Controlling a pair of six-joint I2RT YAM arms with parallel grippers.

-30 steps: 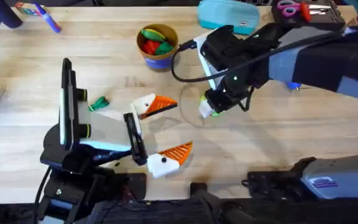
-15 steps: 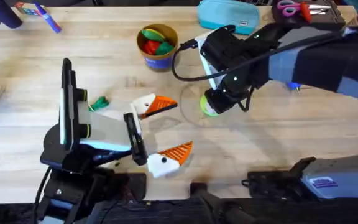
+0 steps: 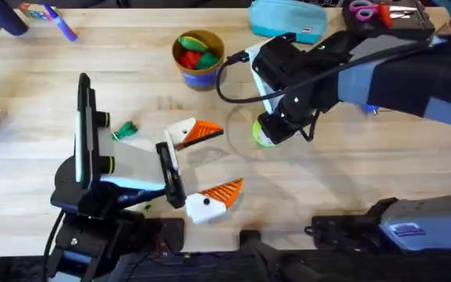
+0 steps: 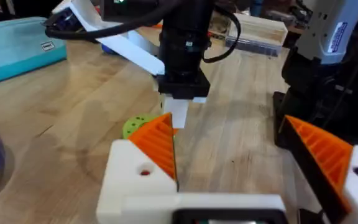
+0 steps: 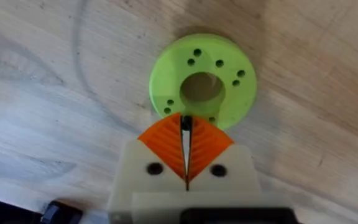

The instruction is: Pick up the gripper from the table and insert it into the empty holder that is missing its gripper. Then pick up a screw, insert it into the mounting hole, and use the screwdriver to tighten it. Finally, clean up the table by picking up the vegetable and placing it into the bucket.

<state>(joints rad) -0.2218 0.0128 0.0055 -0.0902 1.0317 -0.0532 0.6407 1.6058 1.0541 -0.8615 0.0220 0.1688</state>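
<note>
The right gripper (image 5: pixel 185 124) hangs tip-down over a flat green disc (image 5: pixel 204 81) that lies on the table (image 3: pixel 351 172) right of centre. Its orange pads (image 5: pixel 160 144) are pressed together. A thin dark sliver shows at their tips, just at the disc's near rim, and whether that is a screw cannot be told. The disc has a big middle hole and a ring of small holes around it.

The step in hand looks like bringing the tip to one of those small holes. To do it well, the arm should come straight down, line the tip up over a single hole, and keep the pads shut until the piece is seated. A sideways nudge could slide the loose disc across the wood.

The left gripper (image 3: pixel 210 163) rests low near the front of the table with its fingers spread apart and nothing between them. It could steady the disc if it skates.

The vegetable (image 3: pixel 124 130) lies on the table beside the left arm, well apart from the bucket (image 3: pixel 198 70). The bucket stands at the back with toy produce inside, so the clean-up is not yet done.
</note>
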